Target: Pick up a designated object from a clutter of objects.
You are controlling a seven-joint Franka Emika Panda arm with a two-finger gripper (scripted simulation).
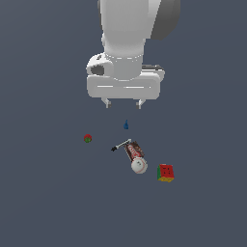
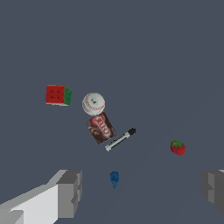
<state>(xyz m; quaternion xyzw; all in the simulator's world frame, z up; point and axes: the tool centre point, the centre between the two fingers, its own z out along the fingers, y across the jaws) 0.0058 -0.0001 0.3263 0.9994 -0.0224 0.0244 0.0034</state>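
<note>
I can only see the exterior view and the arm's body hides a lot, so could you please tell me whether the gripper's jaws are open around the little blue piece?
Observer: Yes. In the wrist view the gripper is open, with the blue piece between the two fingers and touching neither.
Operator: Thank you. Could you say what the small red-green thing really is?
Observer: Up close it reads as a strawberry, red with a green top.
Operator: Is the can touching the ball?
Observer: The wrist view shows the dark red can lying with one end against the white baseball, and the black-tipped marker along its other side.
</note>
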